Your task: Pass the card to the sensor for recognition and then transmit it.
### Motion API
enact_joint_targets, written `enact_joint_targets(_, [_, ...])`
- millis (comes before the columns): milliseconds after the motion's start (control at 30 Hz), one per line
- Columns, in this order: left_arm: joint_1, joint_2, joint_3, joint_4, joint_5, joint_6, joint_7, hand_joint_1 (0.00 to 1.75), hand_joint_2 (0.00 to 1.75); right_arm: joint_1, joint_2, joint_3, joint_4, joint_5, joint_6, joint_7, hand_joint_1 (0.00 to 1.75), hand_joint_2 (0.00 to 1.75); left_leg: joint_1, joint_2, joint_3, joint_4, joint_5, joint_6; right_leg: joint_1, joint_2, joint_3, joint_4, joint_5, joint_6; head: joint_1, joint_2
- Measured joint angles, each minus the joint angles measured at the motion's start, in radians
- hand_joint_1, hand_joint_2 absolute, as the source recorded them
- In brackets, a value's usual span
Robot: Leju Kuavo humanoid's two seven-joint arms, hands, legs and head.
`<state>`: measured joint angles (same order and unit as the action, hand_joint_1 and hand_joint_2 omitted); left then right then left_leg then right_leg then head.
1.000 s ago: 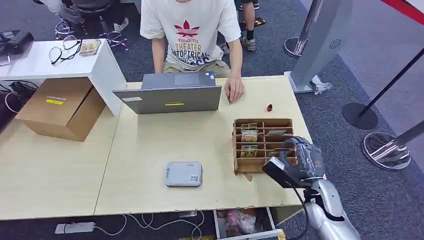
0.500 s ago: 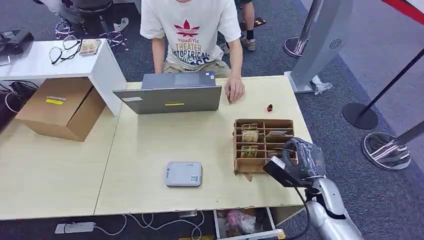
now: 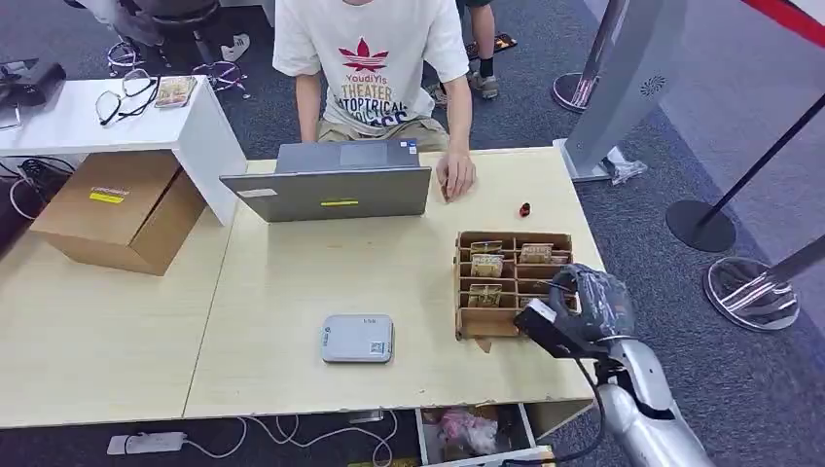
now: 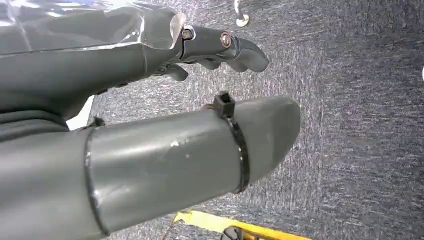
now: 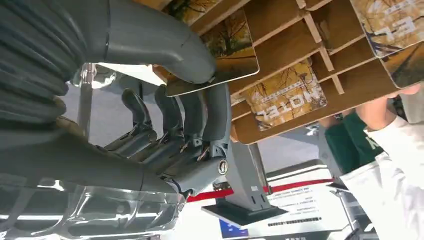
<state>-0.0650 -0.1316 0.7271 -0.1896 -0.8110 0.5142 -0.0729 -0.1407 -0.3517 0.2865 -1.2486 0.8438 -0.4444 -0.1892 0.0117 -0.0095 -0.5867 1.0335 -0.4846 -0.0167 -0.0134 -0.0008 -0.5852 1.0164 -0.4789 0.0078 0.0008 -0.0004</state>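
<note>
Your bench point(image 3: 292, 282) carries the wooden card rack point(image 3: 465, 282) directly ahead of the right robot hand point(image 3: 582, 309). That hand pinches a card point(image 5: 220, 60) between thumb and fingers at the rack's near compartments. The sensor point(image 3: 357, 338) lies well off to its left. Your left robot hand point(image 4: 220, 47) hangs over carpet, fingers apart, holding nothing.

The right hand point(image 3: 581, 309) is seen at the near right corner of the wooden card rack point(image 3: 513, 282), its fingers and thumb closing on a card. Cards point(image 3: 485, 265) are stood in the rack's compartments just beyond and to the left of the hand. Further left of the hand, the grey sensor point(image 3: 358, 338) is laid flat on the table point(image 3: 292, 282), and well beyond it a laptop point(image 3: 329, 185) is placed before a seated person point(image 3: 370, 58).
</note>
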Motion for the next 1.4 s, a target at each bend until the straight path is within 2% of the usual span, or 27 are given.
enact_joint_targets(233, [-0.001, 0.001, 0.000, 0.000, -0.006, -0.003, 0.000, 0.00, 0.00, -0.044, -0.017, 0.008, -0.002, -0.078, 0.108, -0.036, 1.40, 1.75, 0.000, 0.000, 0.000, 0.000, 0.000, 0.000, 0.000, 0.000, 0.000, 0.000, 0.000, 0.000, 0.001, 0.000])
enact_joint_targets(267, [-0.001, 0.001, 0.000, 0.000, -0.006, -0.003, 0.000, 0.00, 0.00, -0.053, -0.022, 0.010, -0.004, -0.085, 0.122, -0.039, 1.43, 1.75, 0.000, 0.000, 0.000, 0.000, 0.000, 0.000, 0.000, 0.000, 0.000, 0.000, 0.000, 0.000, 0.000, 0.000])
enact_joint_targets(333, [-0.001, 0.001, 0.000, 0.000, -0.006, -0.003, 0.000, 0.00, 0.00, -0.068, -0.030, 0.014, -0.010, -0.096, 0.141, -0.040, 1.38, 1.75, 0.000, 0.000, 0.000, 0.000, 0.000, 0.000, 0.000, 0.000, 0.000, 0.000, 0.000, 0.000, 0.000, 0.000])
enact_joint_targets(500, [-0.001, 0.001, 0.001, 0.000, -0.004, -0.003, 0.000, 0.00, 0.00, -0.100, -0.050, 0.023, -0.028, -0.120, 0.177, -0.051, 1.43, 1.75, 0.000, 0.000, 0.000, 0.000, 0.000, 0.000, 0.000, 0.000, 0.000, 0.000, 0.001, 0.000, 0.000, 0.000])
enact_joint_targets(633, [-0.001, 0.001, 0.003, 0.000, 0.000, -0.003, -0.002, 0.00, 0.00, -0.131, -0.063, 0.031, -0.035, -0.132, 0.192, -0.055, 1.38, 1.75, 0.000, 0.000, 0.000, 0.000, 0.001, 0.000, 0.000, 0.000, 0.000, 0.000, 0.001, -0.001, 0.001, 0.000])
enact_joint_targets(767, [-0.001, 0.001, 0.007, 0.000, 0.001, -0.003, -0.003, 0.00, 0.00, -0.152, -0.066, 0.033, -0.038, -0.135, 0.193, -0.055, 1.43, 1.75, 0.000, 0.000, 0.000, 0.000, 0.001, 0.000, 0.000, 0.000, 0.000, 0.000, 0.001, -0.001, 0.000, 0.000])
enact_joint_targets(1000, [-0.001, 0.001, 0.007, 0.000, -0.010, -0.003, -0.003, 0.00, 0.00, -0.174, -0.073, 0.034, -0.073, -0.142, 0.193, -0.054, 1.38, 1.75, 0.000, 0.000, 0.000, 0.000, 0.001, 0.000, 0.000, 0.000, 0.000, 0.000, 0.001, -0.001, 0.000, 0.000])
enact_joint_targets(1400, [-0.009, 0.001, 0.006, 0.000, -0.044, -0.013, 0.000, 0.00, 0.00, -0.205, -0.087, 0.024, -0.130, -0.175, 0.193, -0.066, 1.45, 1.75, 0.000, 0.000, 0.000, 0.000, 0.001, 0.000, 0.000, 0.000, 0.000, 0.000, 0.001, -0.001, 0.000, 0.000])
